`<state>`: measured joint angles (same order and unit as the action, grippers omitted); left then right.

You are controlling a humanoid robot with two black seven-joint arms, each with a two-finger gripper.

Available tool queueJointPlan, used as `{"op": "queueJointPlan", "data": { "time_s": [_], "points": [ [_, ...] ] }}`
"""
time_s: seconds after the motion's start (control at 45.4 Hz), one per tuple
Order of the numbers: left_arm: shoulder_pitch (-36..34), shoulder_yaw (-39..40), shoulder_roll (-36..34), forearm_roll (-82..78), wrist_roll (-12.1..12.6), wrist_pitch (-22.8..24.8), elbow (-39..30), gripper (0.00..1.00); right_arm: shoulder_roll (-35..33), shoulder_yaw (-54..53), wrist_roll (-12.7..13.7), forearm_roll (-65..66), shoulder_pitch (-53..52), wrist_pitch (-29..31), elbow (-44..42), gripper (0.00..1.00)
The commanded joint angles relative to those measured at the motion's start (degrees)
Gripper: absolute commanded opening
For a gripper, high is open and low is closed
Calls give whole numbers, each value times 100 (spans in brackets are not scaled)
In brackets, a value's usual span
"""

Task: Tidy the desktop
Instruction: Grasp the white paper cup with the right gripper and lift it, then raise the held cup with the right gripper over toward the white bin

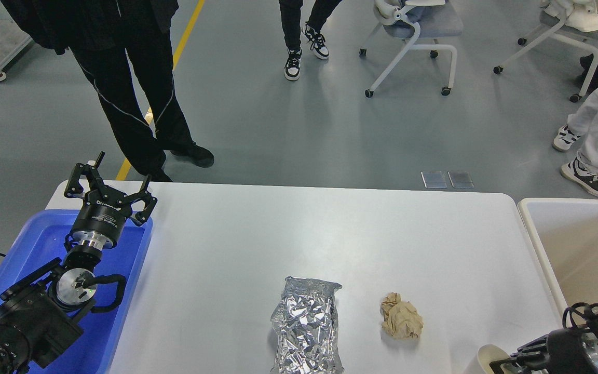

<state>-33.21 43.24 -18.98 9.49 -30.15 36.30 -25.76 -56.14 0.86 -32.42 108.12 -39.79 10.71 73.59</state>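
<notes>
Head view of a desk-tidying task: the white desktop (236, 244) is filling the lower half of the frame, and two pieces of litter are lying on it toward 6 o'clock, a crumpled foil wrapper (307, 327) and, just beside it at its 3 o'clock but apart from it, a ball of crumpled brown paper (402, 322). The left gripper (109, 184) is hovering at 9 o'clock over the far end of the blue plastic tray (122, 301), its fingers spread wide and grasping nothing. The right gripper (506, 359) is entering at 5 o'clock, dark and partly cut off by the frame edge, so whether its fingers are released or clenched cannot be told; a pale cup-like rim (486, 356) is sitting right beside it, touching it. The beige white-rimmed bin (530, 228) is standing against the desktop edge at 3 o'clock. Likely hazards: the foil is looking light and springy, so a pinch on a loose fold is risking a tear or a slip; the paper ball is likely to roll or skid if one finger is arriving first; the right arm, swinging toward the litter, is risking a knock to the cup; bystanders' legs (138, 98) are standing near the far edge at 11 o'clock
</notes>
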Motion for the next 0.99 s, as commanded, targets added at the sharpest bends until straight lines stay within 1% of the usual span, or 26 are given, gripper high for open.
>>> {"op": "queueJointPlan", "data": {
  "time_s": [0.0,0.154,0.242,0.485,0.705,0.969],
  "points": [
    [-1,0,0,0,0,-1,9,100,-37,-51,-36,-300,-82,1,24,0],
    [-1,0,0,0,0,-1,0,100,-336,-113,-361,-660,-398,-7,77,0],
    [-1,0,0,0,0,-1,0,100,-503,-104,-502,-932,-609,-7,138,0],
    [-1,0,0,0,0,-1,0,100,-1136,-122,-1012,-1662,-908,1,586,0],
    [-1,0,0,0,0,-1,0,100,-1391,-288,-1258,-2839,-1128,10,648,0],
    [-1,0,0,0,0,-1,0,100,-1567,-429,-1258,-3622,-1348,28,727,0]
  ]
}}
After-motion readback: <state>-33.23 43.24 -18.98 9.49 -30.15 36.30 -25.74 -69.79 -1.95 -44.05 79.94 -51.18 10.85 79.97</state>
